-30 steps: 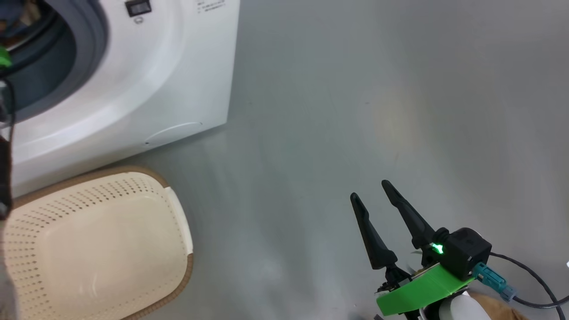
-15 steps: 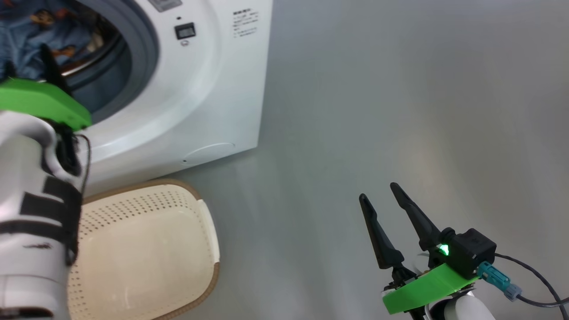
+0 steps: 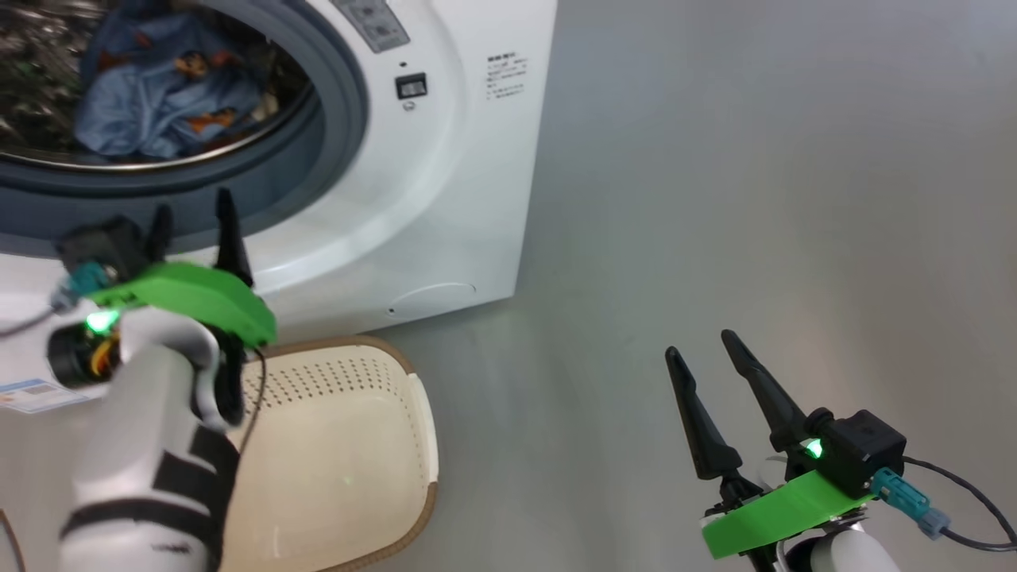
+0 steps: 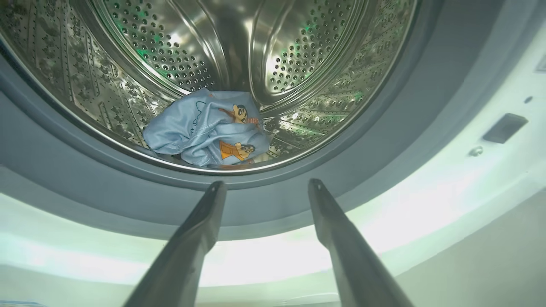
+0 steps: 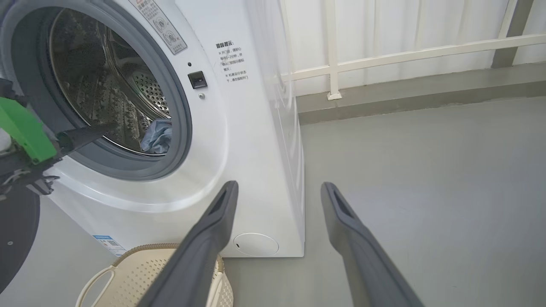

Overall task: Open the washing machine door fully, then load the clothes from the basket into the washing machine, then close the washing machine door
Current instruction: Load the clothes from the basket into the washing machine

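The washing machine (image 3: 445, 183) stands with its mouth uncovered, and the light blue clothes (image 3: 159, 103) lie in the steel drum (image 4: 239, 64). In the left wrist view the clothes (image 4: 209, 130) rest at the drum's bottom, just behind the gasket. My left gripper (image 3: 195, 208) hangs open and empty in front of the gasket's lower lip, outside the drum. The cream basket (image 3: 349, 445) sits empty on the floor below it. My right gripper (image 3: 701, 345) is open and empty, far right over bare floor. The washing machine door (image 5: 15, 230) shows as a dark round panel swung out at the left.
Grey floor (image 3: 755, 199) stretches to the right of the machine. A white railing and curtain (image 5: 384, 47) close off the back. The basket (image 5: 128, 277) stands against the machine's front, below a blue label (image 5: 106, 241).
The head camera has swung left, bringing the drum into view. My left gripper has drawn back out of the drum mouth to below its rim. The right gripper has risen a little.
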